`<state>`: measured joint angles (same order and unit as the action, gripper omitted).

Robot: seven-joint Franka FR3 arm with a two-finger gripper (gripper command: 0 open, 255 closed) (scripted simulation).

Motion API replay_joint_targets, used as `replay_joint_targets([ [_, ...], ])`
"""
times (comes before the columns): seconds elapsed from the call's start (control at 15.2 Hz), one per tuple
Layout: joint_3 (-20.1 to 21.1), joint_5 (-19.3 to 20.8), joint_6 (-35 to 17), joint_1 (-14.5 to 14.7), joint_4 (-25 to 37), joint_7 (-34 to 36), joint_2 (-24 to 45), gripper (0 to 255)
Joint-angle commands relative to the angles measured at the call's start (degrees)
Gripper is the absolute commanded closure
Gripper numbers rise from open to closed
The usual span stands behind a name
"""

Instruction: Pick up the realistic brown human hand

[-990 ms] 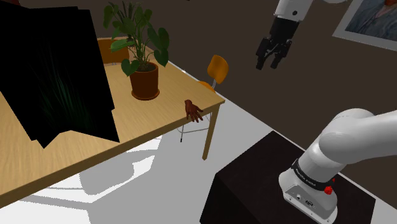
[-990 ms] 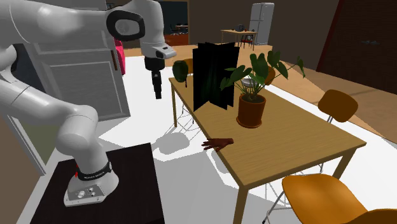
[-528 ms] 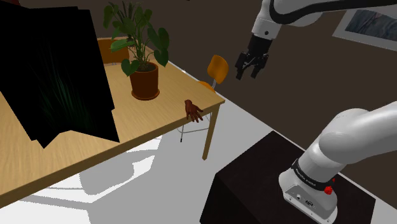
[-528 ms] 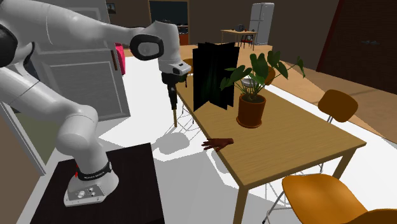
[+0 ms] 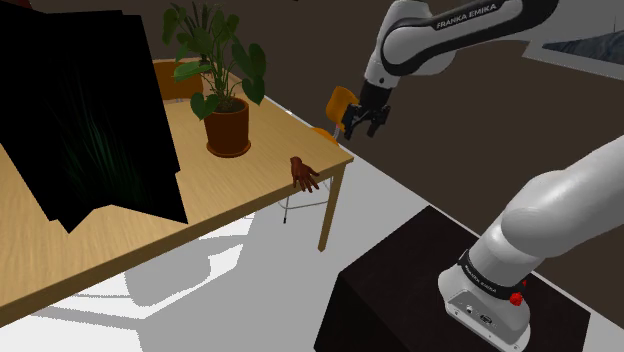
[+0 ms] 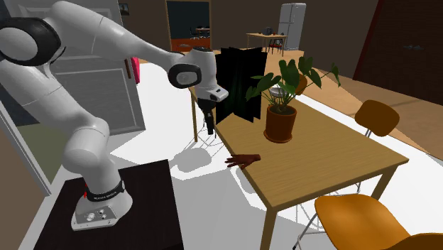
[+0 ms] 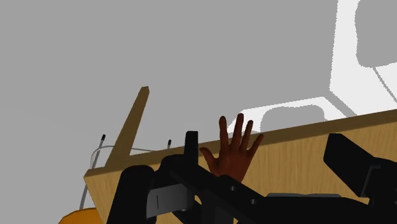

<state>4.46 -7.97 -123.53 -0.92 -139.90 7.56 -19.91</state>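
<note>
Looks like the approach step: gripper (image 5: 362, 130), fingers spread wide and empty, hovers near the brown hand (image 5: 304, 173) overhanging the table (image 5: 150, 240) edge by the corner, so next it needs lowering over it.

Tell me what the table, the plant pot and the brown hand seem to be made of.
Table: light wood, matte, with visible grain streaks. Plant pot: likely terracotta, judging by its dull reddish-brown surface. Hand: brown, skin-like, matte; the real material is not tellable.
</note>
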Motion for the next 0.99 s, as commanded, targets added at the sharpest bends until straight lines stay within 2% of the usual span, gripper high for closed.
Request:
replay_joint_targets([
  [0.0,0.27,-0.04,-3.97,-0.06,1.11,0.20,4.44,0],
  [0.46,0.95,0.54,-15.04,-0.02,7.20,1.54,19.84,0],
  [0.92,0.74,1.97,-22.45,0.49,17.17,3.29,35.48,0],
])
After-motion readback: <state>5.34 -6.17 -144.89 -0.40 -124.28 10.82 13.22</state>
